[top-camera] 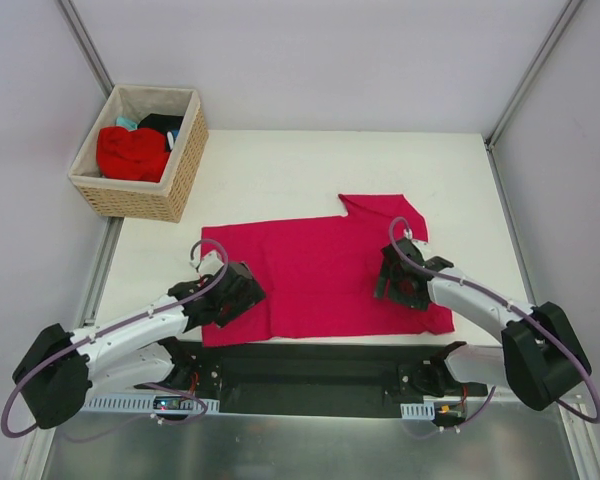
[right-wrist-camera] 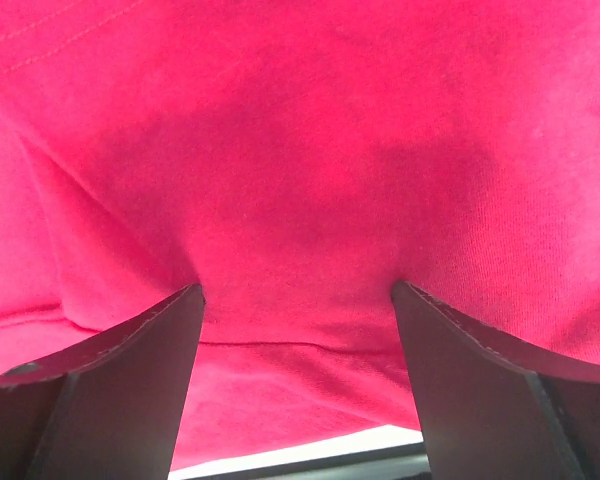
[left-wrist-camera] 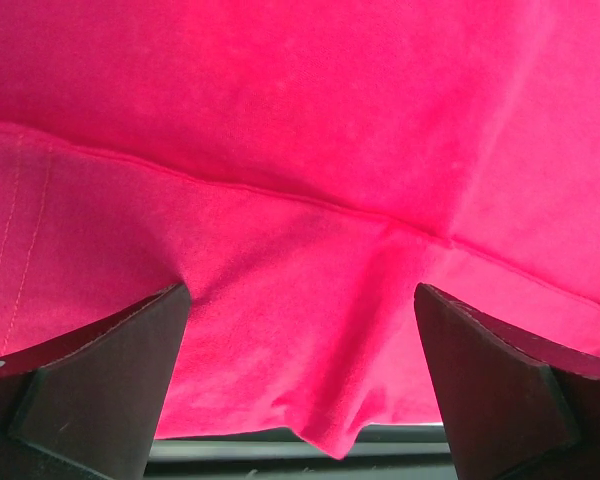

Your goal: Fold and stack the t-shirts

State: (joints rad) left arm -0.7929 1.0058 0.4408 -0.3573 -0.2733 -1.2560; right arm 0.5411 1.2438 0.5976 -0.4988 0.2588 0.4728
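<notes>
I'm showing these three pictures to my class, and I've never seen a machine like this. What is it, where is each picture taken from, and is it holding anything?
Two robot arms are bolted at the near edge of a table. The wide picture looks down from above. The two close-ups come from a camera on each wrist. A crimson t-shirt lies spread on the table, and a wicker basket at the far left holds red clothing. The left gripper and right gripper are down at the shirt, both open, with nothing clamped.
</notes>
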